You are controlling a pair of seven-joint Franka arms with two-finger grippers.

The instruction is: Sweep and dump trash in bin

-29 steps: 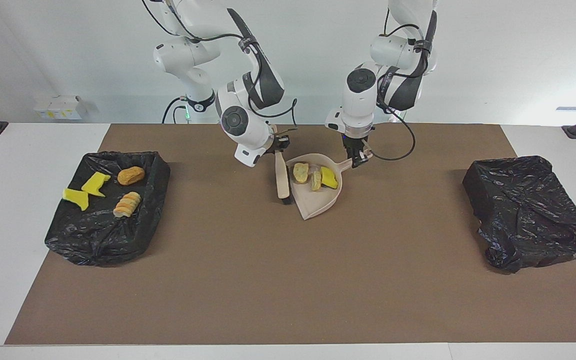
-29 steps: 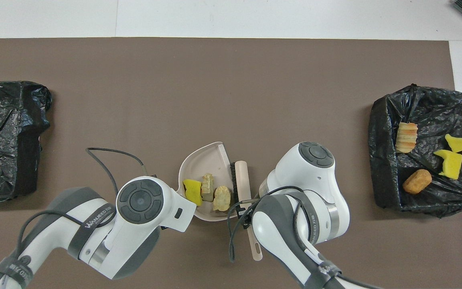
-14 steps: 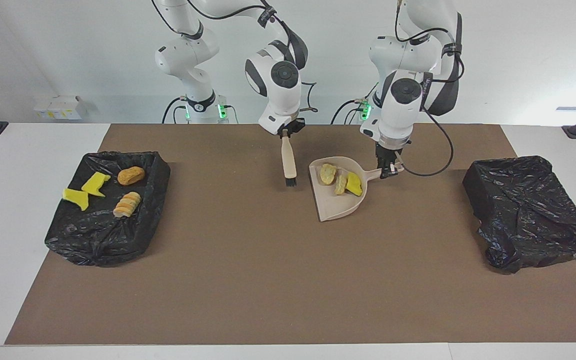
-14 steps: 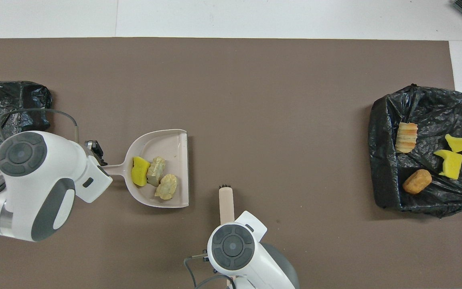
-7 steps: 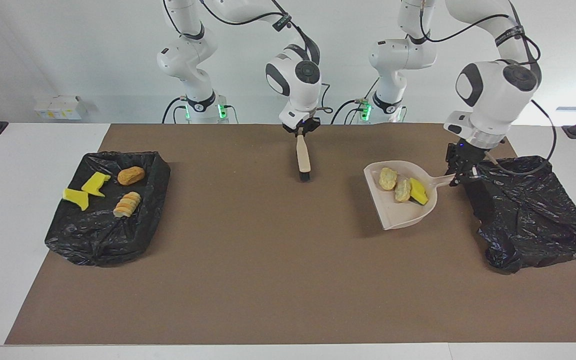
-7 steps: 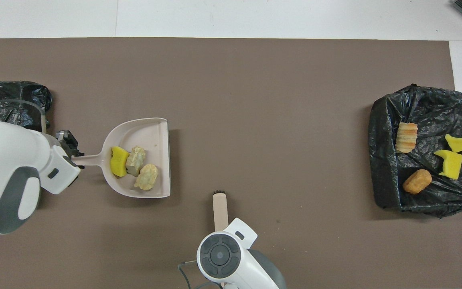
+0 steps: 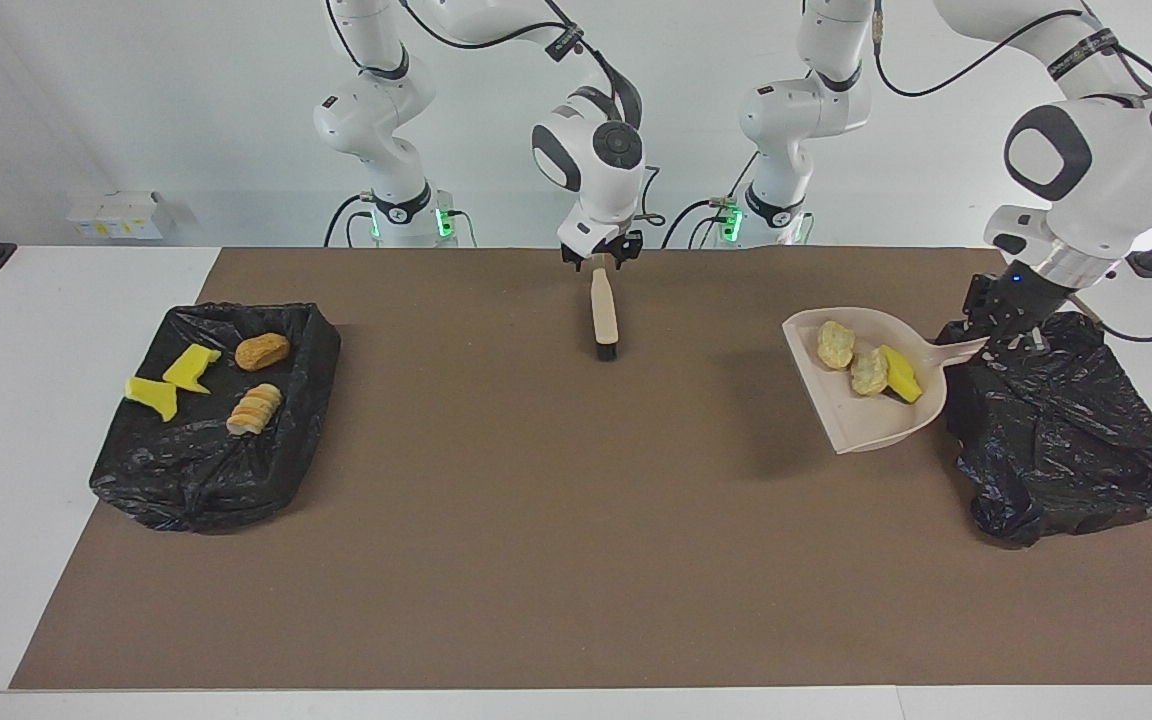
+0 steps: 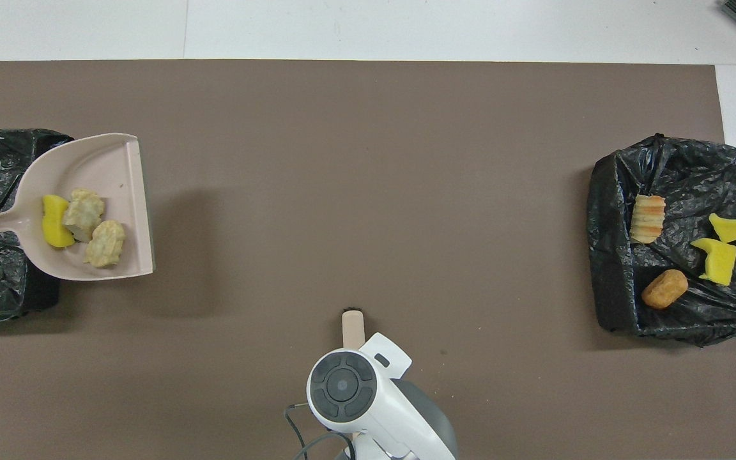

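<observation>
Trash point(image 7: 868, 368): 3 scraps lie in the beige dustpan point(image 7: 861, 420), gripped by the left gripper point(image 7: 998, 322) over the mat point(image 7: 536, 520) beside the empty bin point(image 7: 1066, 440). At 9 o'clock in the facing view, another black-lined bin point(image 7: 206, 470) holds 4 scraps point(image 7: 261, 351). The right gripper point(image 7: 598, 258) now stands open around the brush point(image 7: 603, 315) handle at 12 o'clock.

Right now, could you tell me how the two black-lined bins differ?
The bin at the right arm's end holds four scraps; the bin at the left arm's end shows none. The loaded dustpan, held by the left gripper, hangs beside the latter only. Both have crumpled black liners.
</observation>
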